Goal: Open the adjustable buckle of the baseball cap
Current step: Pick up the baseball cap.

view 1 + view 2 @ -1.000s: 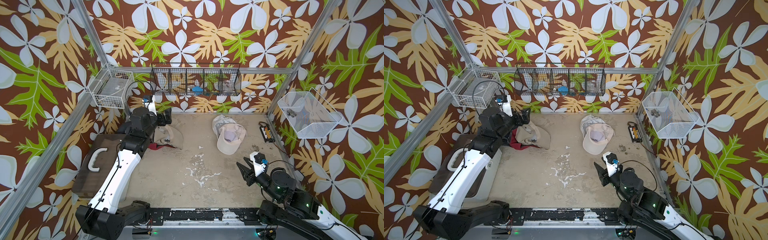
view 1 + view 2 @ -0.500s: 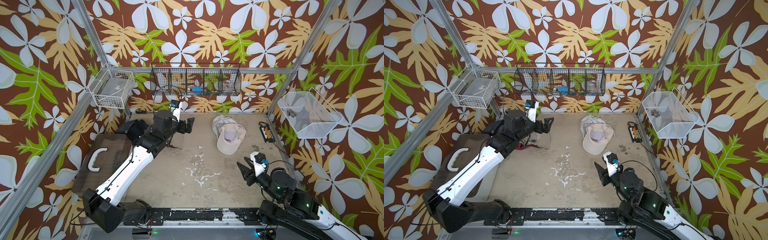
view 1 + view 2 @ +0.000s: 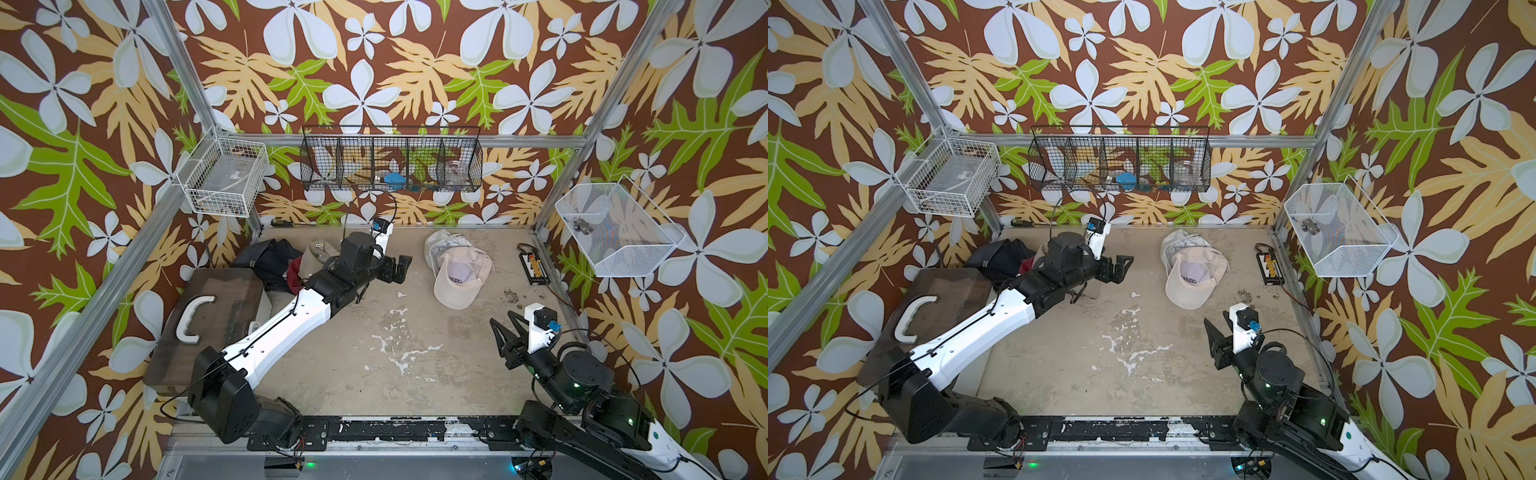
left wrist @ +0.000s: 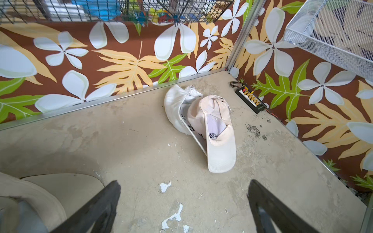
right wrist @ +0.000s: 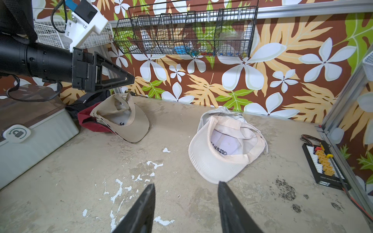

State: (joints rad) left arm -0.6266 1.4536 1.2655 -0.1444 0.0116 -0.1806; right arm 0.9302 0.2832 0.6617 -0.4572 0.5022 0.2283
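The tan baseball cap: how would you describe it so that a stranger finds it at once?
Find the lidded box at the robot's left. Beside it lies the tan baseball cap, upside down, partly over a red cap. Unlike the cream cap farther right, it shows a silver buckle at its back.

Scuffed tabletop [image 3: 419, 386]: caps [image 3: 456, 291], box [image 3: 216, 320], perhaps bag [image 3: 272, 257]

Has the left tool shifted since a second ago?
Yes. The left tool, open and empty, has swung right off the tan cap, from under the left end of the black wire rack toward its middle, closer to the cream cap.
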